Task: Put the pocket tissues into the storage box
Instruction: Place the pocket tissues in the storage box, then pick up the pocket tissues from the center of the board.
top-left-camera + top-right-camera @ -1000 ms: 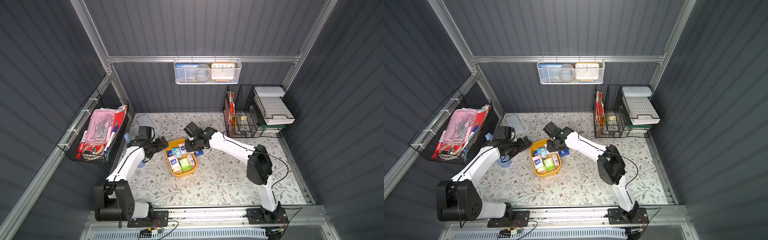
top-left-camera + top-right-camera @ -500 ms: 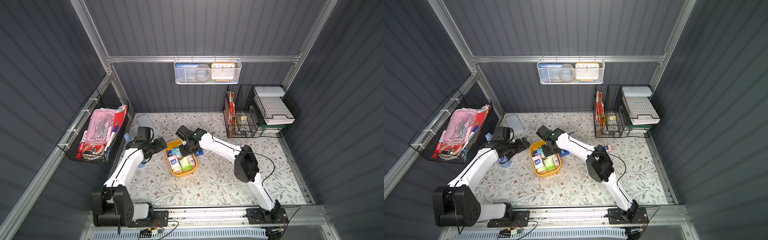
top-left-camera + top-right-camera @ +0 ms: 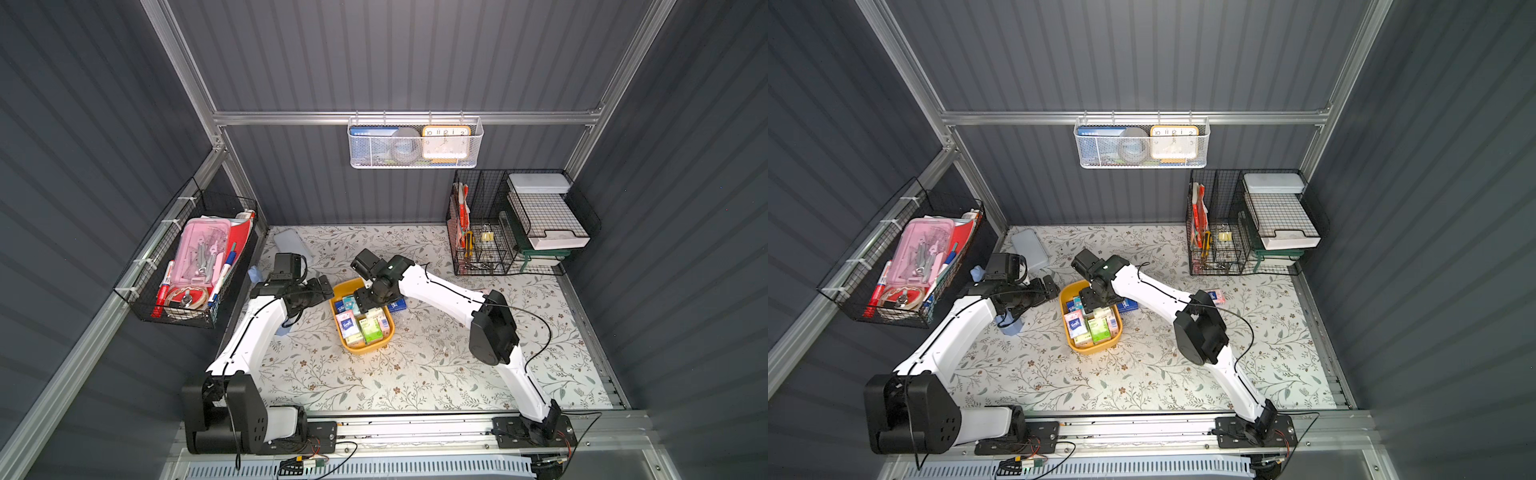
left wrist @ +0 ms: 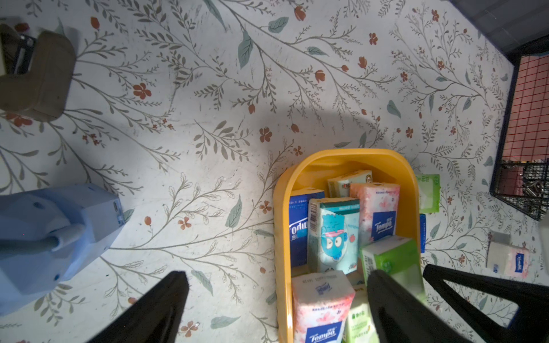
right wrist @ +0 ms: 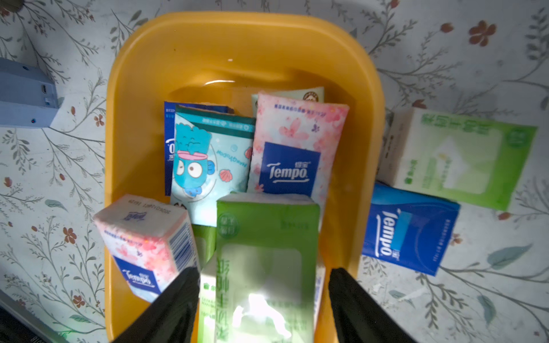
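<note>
- Wears smooth white shells on the left arm (image 3: 249, 340) and the right arm (image 3: 436, 291), with black joints between.
- Carries a bulky rounded black housing (image 3: 492, 332) at the right elbow.
- Sits on a boxy black shoulder block (image 3: 909, 411) at the left, dotted with small screw holes.
- Runs a thin black cable along each white shell, plus a loose black loop (image 3: 548, 332) beside the right elbow.
- Bears a black camera box (image 3: 286, 264) at each wrist.
- Ends in matte black, tapered fingers (image 5: 166, 311).
</note>
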